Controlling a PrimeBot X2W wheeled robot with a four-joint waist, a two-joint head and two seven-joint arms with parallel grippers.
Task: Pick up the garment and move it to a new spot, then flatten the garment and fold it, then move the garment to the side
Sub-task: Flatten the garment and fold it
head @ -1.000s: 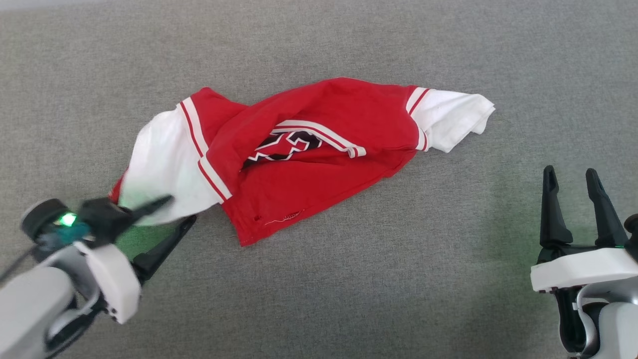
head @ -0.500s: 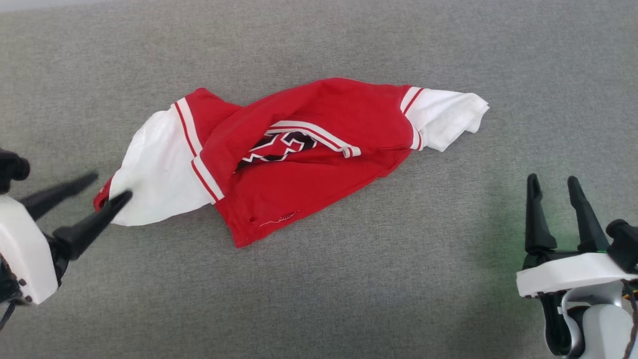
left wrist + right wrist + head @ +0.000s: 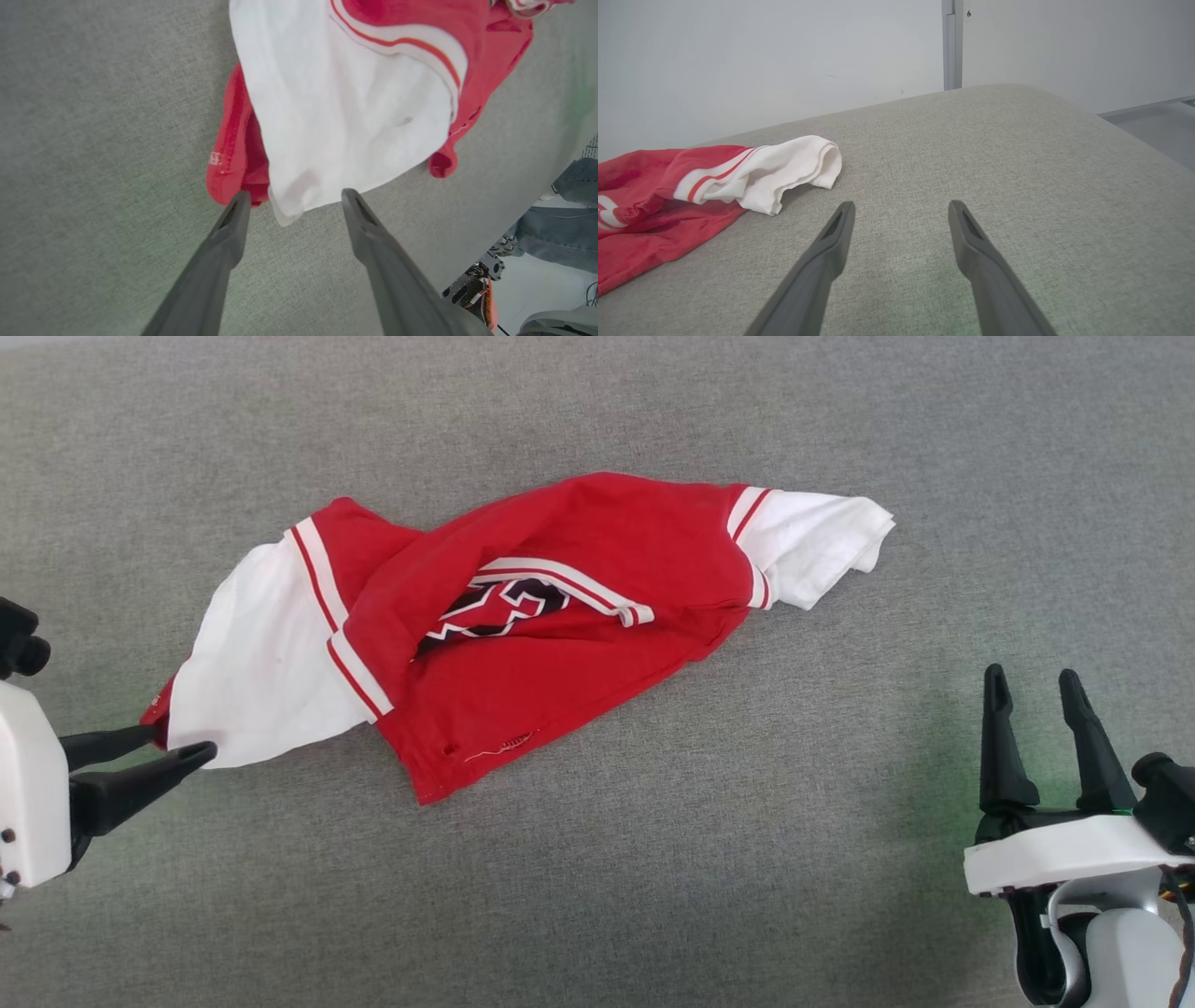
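Black-fingered left gripper (image 3: 182, 743) stands wide open and grips nothing. Its 2 tips flank the near corner of a white sleeve, and whether they touch the cloth is unclear. The right gripper (image 3: 1030, 674) is equally wide and empty, well apart from the cloth. The red soft-cloth T-shirt (image 3: 579, 551) with white short sleeves lies crumpled on the grey woven-fabric surface (image 3: 653, 896). Its long axis slants from near left to far right in the head view, with 1 sleeve at each end.
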